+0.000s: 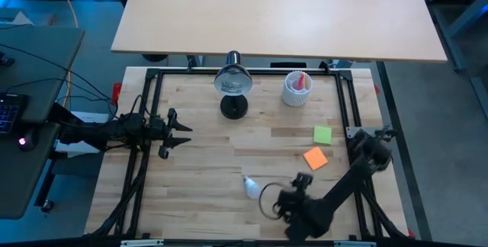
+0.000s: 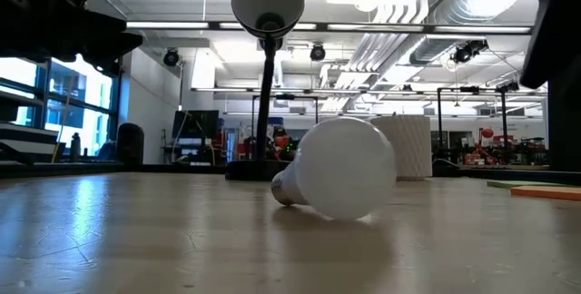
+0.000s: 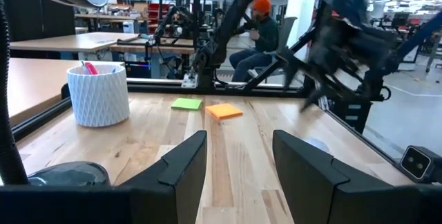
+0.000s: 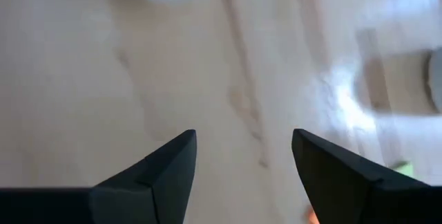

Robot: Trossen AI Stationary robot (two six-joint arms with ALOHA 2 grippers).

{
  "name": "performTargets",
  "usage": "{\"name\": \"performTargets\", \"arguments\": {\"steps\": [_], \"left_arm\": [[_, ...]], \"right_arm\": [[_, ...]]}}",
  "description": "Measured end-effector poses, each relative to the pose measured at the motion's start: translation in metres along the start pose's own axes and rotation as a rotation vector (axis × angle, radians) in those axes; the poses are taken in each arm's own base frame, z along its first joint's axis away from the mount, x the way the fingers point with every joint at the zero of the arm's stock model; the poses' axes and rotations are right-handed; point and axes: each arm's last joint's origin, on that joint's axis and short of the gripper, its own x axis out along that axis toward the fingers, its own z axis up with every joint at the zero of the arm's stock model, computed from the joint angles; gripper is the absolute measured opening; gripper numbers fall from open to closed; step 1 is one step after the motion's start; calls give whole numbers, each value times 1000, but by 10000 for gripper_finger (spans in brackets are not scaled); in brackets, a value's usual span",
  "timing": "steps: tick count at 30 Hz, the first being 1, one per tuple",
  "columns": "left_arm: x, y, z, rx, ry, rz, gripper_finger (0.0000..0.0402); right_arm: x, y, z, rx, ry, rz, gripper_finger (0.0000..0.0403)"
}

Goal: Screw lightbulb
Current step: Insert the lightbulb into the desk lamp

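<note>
on table (image 1: 229,152) lightbulb (image 1: 250,187) lies free; right tool (image 1: 280,203) apparently released, left tool (image 1: 183,134) too.

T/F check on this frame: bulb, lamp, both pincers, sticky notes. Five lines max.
1. The lightbulb lies on its side on the table. True.
2. The right pincer grips the bulb. False: it is open and empty, the bulb ahead of it.
3. The bulb is screwed into the lamp. False: the shade is empty.
4. The left pincer is open and holds nothing. True.
5. Both sticky notes are green. False: one green, one orange.
</note>
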Motion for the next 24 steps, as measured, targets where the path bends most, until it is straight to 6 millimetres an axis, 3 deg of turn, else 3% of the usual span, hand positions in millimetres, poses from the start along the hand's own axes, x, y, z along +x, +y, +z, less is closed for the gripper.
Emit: {"name": "performTargets", "arguments": {"steps": [4,9,15,24], "left_arm": [[0,0,0,0,0,0,161],[0,0,0,0,0,0,161],[0,0,0,0,0,0,161],[0,0,0,0,1,0,161]], "right_arm": [[-4,-30,-24,165,-104,200,239],[22,-14,-41,310,-298,559,239],[50,16,-31,345,-492,745,239],[72,49,7,380,-582,712,239]]}}
